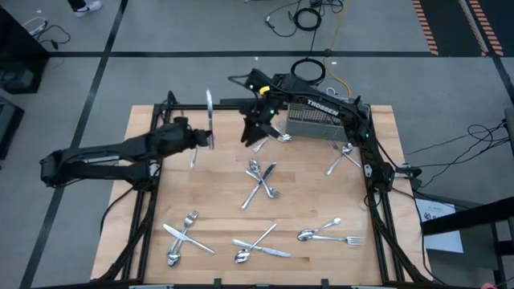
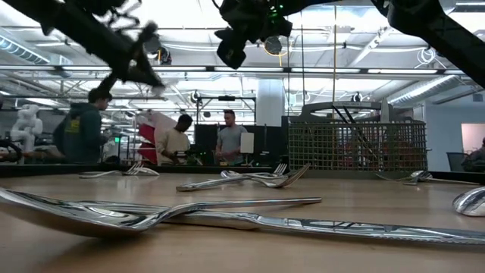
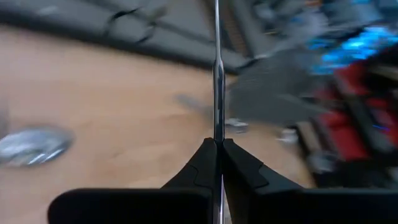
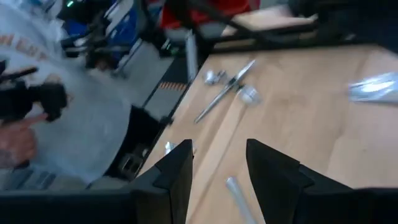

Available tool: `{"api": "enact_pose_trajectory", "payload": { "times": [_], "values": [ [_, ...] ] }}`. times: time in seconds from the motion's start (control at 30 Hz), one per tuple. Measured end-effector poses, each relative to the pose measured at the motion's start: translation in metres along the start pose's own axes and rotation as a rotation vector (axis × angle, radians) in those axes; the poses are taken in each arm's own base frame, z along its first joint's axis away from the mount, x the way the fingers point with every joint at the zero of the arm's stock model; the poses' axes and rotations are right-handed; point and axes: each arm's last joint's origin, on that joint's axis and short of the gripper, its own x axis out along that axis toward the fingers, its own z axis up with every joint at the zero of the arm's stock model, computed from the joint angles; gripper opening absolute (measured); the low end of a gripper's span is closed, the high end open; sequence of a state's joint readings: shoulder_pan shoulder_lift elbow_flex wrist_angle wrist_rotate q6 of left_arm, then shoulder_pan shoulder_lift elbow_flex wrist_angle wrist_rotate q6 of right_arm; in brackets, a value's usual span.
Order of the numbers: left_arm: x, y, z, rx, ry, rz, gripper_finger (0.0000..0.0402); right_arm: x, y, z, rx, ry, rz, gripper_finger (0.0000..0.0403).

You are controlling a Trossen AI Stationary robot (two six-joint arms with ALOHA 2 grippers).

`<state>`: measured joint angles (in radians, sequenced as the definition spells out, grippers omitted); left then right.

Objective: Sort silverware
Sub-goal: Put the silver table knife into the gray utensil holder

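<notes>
Silverware lies scattered on the wooden table (image 1: 217, 201), mostly in crossed groups, such as one at the middle (image 1: 261, 181) and one at the near left (image 1: 183, 237). My left gripper (image 1: 210, 138) is raised over the table's far left and is shut on one slender shiny piece (image 1: 210, 108). My right gripper (image 1: 259, 135) hovers open high above the far middle, beside the grey wire-mesh basket (image 1: 315, 120). Pieces of silverware (image 1: 277, 137) lie on the table below it. In the low view it (image 2: 231, 45) hangs well above the table. My left gripper pinches the slender piece between its two fingers (image 3: 202, 163), at a point along its thin stem (image 3: 217, 127). Seen edge-on, the piece runs out past the fingertips and also back between the fingers. It is lifted clear of the table, with its long end toward the far edge.
More silverware lies at the near middle (image 1: 257, 245), the near right (image 1: 329, 233) and the far right (image 1: 344, 156), and one piece (image 1: 193, 157) lies below my left gripper. People stand in the room beyond the table (image 2: 174, 140). A person's sleeve and hand (image 4: 37, 130) show past the table edge.
</notes>
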<state>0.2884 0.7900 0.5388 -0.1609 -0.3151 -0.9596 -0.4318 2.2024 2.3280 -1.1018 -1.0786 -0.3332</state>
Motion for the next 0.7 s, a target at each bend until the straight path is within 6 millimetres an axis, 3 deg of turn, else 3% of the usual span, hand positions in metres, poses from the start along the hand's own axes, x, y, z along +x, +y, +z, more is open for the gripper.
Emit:
{"api": "enact_pose_trajectory", "payload": {
  "times": [0.3, 0.53, 0.7],
  "values": [
    [-0.050, -0.033, 0.020, 0.161, -0.189, -0.467, 0.0020, 0.004, -0.001, 0.046, 0.008, -0.269, -0.106, 0.0141],
    [-0.064, -0.035, 0.026, 0.195, -0.256, -0.532, 0.0020, 0.017, 0.015, 0.066, -0.042, -0.374, -0.051, 0.0141],
    [-0.063, -0.036, 0.025, 0.220, -0.236, -0.552, 0.0020, 0.024, 0.021, 0.075, -0.064, -0.465, -0.162, 0.0141]
  ]
}}
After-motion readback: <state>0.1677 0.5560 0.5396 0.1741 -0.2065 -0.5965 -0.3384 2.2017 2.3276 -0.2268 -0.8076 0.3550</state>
